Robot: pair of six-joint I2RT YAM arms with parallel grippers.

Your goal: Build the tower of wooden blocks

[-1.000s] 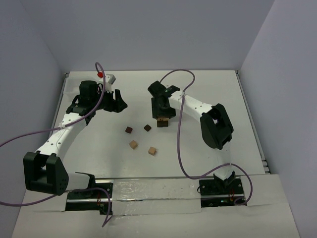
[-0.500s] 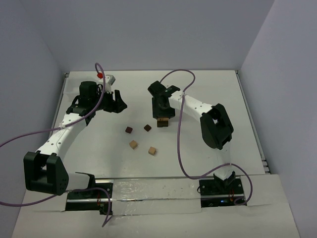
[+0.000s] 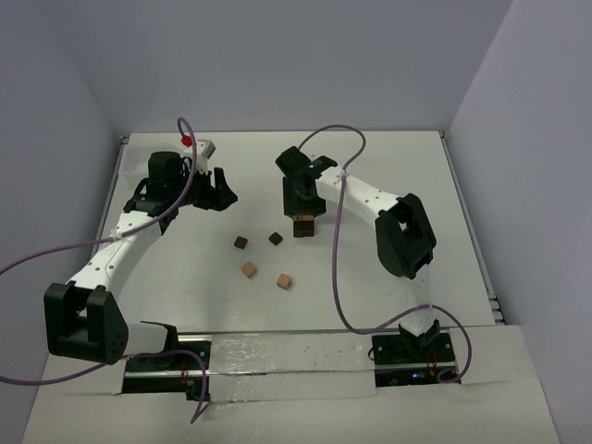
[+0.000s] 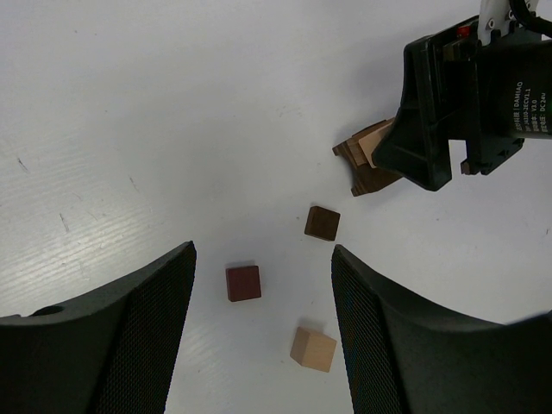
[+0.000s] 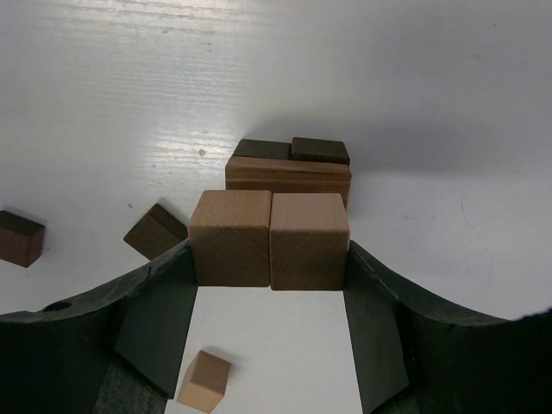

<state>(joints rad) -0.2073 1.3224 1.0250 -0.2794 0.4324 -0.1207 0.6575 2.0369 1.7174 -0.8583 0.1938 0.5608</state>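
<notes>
Tan pair of blocks, set side by side, sits clamped between the fingers of the right gripper, which is closed on their outer faces just over the tower near the middle of the table. To do this step well, square the pair with the brown layer below, edges flush, then lower straight down and release gently so neither cube twists. Whether the pair touches the stack yet, I cannot tell. The left gripper hangs wide open and empty above three loose blocks; it is best kept away.
</notes>
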